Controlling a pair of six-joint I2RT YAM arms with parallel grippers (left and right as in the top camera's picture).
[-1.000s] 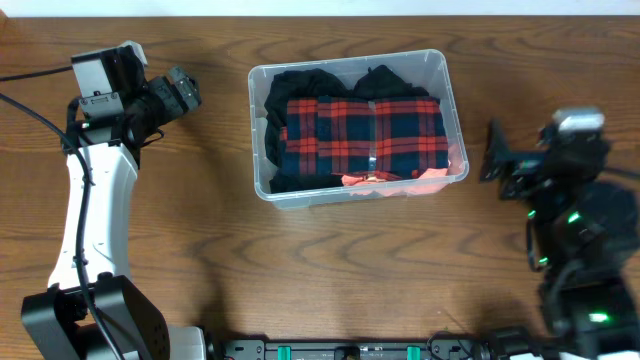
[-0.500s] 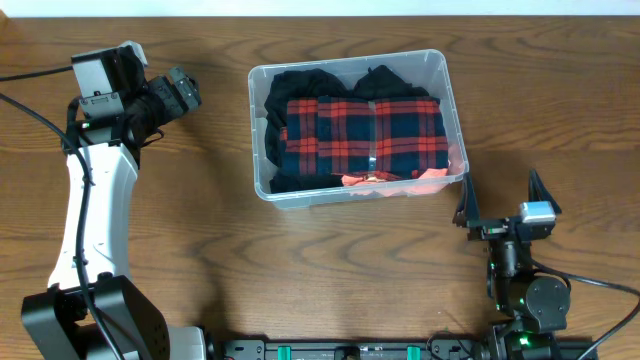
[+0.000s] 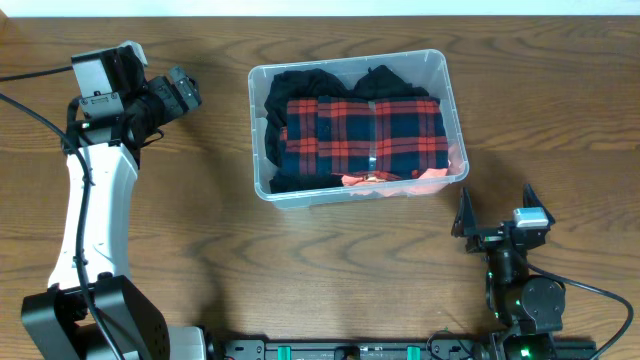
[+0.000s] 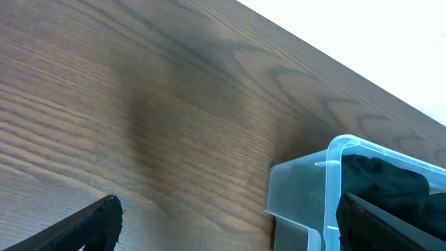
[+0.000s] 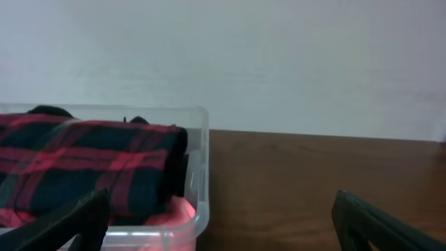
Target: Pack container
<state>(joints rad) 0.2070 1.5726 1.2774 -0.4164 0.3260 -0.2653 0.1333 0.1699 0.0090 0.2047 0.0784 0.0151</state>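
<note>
The clear plastic container [image 3: 345, 60] stands at the middle back of the wooden table. A folded red-and-navy plaid shirt [image 3: 365, 135] lies on top inside it, over black clothing [image 3: 300, 82] and an orange garment [image 3: 400, 178]. My left gripper [image 3: 192, 90] hovers open to the left of the container; its wrist view shows the container's corner [image 4: 334, 174] ahead. My right gripper [image 3: 497, 208] stands open near the table's front, below the container's right front corner. Its view shows the rim [image 5: 202, 181] and the plaid shirt [image 5: 83, 160]. Neither gripper holds anything.
Bare wood surrounds the container on all sides. A white wall [image 5: 279, 56] runs behind the table's back edge. A dark rail with green lights [image 3: 340, 350] lies along the front edge, by the right arm's base [image 3: 525, 305].
The right arm has swung from beside the container's right side down to the table's front, its open gripper now pointing past the container's right side. The left arm has not moved.
</note>
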